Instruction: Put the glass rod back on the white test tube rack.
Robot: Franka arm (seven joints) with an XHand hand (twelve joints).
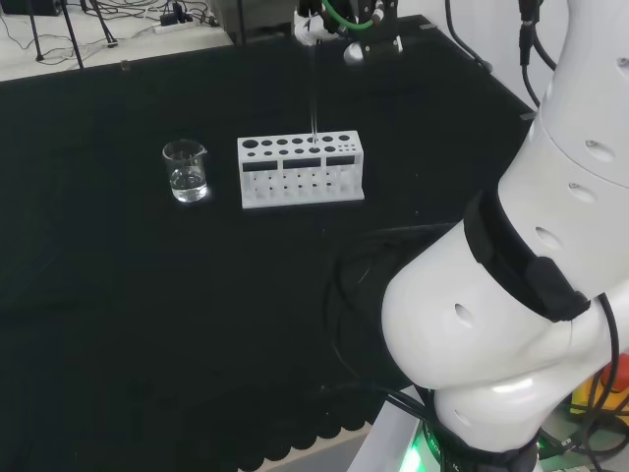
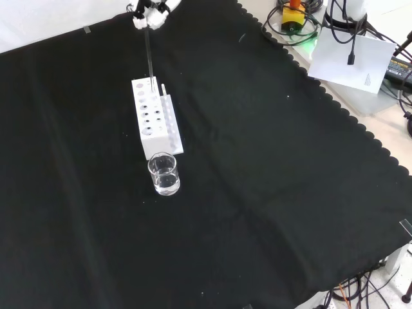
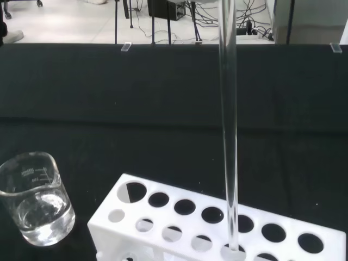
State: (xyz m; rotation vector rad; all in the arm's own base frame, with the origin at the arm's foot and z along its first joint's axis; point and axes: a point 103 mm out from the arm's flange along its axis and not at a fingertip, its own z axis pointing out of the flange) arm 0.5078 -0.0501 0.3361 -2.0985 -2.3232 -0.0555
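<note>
A thin clear glass rod (image 3: 228, 109) hangs upright over the white test tube rack (image 3: 109, 215). Its lower end sits at one of the holes in the rack's top plate. In the head view the rod (image 1: 313, 98) drops from the hand (image 1: 313, 37) at the top edge down to the right part of the rack (image 1: 300, 187). From the front, the hand (image 2: 149, 13) is curled round the top of the rod (image 2: 149, 55), directly above the far end of the rack (image 2: 172, 129).
A small glass beaker (image 1: 185, 172) with a little clear liquid stands left of the rack in the head view. In the front view the beaker (image 2: 163, 174) is just before the rack's near end. Black cloth lies all around both.
</note>
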